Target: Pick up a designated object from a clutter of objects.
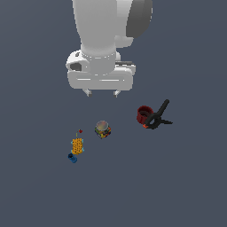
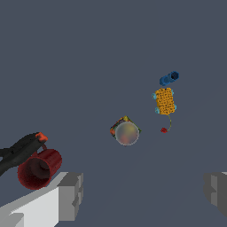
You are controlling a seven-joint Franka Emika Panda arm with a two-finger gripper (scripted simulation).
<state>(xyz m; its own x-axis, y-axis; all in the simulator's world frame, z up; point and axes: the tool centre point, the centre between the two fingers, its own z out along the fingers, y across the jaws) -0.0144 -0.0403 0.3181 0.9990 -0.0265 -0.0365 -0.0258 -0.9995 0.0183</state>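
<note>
Dark red and round, the cup (image 1: 143,115) stands upright on the grey desk (image 1: 186,186), toward the exterior view's right. Its hollow interior is dark, and nothing can be seen inside it in the wrist view (image 2: 39,169). The black clamp (image 1: 158,116) touches the cup on the side toward the exterior view's right; its orange-red tip sits against the cup's wall.

The multicoloured can (image 1: 103,129) stands near the middle of the desk, well apart from the cup. Its top face appears pale and closed in the wrist view (image 2: 126,132).

Toward the exterior view's left lie the orange-yellow block (image 1: 77,146), the small blue piece (image 1: 72,158) just beside it, and the tiny red piece (image 1: 80,131) near the block's far end.

The white gripper (image 1: 102,92) hangs above the desk, apart from every object. The jaws stand wide and hold nothing; both fingertips (image 2: 71,195) show in the wrist view with a broad gap between them.
</note>
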